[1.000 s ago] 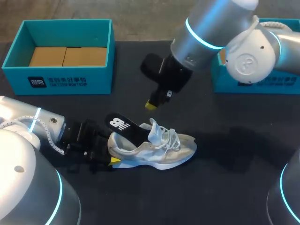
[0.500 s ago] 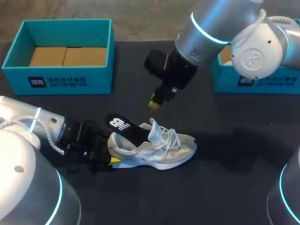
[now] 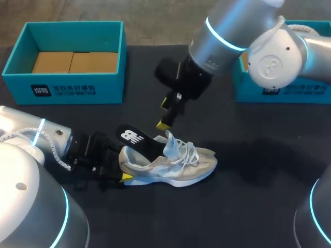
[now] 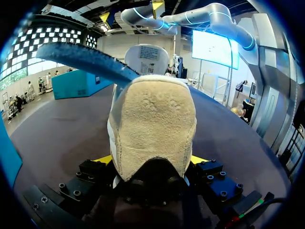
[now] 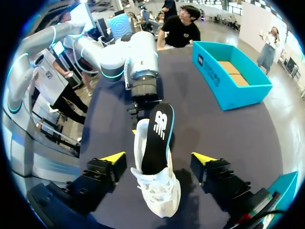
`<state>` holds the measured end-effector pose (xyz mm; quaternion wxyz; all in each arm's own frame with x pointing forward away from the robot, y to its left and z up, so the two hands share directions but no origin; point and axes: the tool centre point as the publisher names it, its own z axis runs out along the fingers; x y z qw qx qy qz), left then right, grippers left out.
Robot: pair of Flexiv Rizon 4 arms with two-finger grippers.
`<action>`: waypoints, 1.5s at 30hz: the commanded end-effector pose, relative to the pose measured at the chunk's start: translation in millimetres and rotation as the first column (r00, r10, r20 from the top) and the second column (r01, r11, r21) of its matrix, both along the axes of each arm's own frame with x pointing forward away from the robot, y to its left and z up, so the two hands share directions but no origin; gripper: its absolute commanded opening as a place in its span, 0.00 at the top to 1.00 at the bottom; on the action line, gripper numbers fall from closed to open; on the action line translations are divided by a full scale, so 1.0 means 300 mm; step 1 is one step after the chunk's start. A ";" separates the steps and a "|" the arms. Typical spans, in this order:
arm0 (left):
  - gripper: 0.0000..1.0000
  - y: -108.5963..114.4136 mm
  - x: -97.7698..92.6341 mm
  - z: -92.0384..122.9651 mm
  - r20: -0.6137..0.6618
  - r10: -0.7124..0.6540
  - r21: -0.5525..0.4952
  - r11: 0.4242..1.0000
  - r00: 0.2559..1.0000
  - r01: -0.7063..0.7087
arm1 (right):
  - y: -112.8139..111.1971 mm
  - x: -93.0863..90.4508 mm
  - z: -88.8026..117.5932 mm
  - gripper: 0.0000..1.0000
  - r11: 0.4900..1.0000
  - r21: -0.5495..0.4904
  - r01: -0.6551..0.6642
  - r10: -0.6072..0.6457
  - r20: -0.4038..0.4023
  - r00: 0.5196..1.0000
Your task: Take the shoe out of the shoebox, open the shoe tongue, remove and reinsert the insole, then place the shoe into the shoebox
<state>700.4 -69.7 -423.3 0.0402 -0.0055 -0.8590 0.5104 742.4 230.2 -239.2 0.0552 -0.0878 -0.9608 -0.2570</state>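
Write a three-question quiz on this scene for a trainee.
1. True or false: the right claw is open and touches nothing on the sneaker.
2. What grips the sneaker's heel? A: the left claw. B: the right claw. C: neither claw.
3. Fill in: the black ____ sticks up out of the sneaker's opening.

Key: 1 true. 2 A. 3 insole.
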 end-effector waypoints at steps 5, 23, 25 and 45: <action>1.00 -0.005 0.003 -0.010 0.000 0.000 0.003 1.000 1.000 0.000 | 0.084 0.043 -0.106 0.00 0.999 0.022 -0.041 0.043 -0.065 0.997; 1.00 -0.005 0.003 -0.010 0.000 0.000 0.003 1.000 1.000 0.000 | 0.136 0.052 -0.241 0.02 0.992 0.083 -0.097 0.112 -0.204 0.973; 1.00 -0.005 0.003 -0.010 0.000 0.000 0.003 1.000 1.000 0.000 | 0.139 0.051 -0.250 0.06 0.991 0.086 -0.102 0.118 -0.216 0.969; 1.00 -0.005 0.003 -0.010 0.000 0.000 0.003 1.000 1.000 0.000 | 0.182 0.008 -0.295 0.53 0.984 0.093 -0.152 0.173 -0.290 0.941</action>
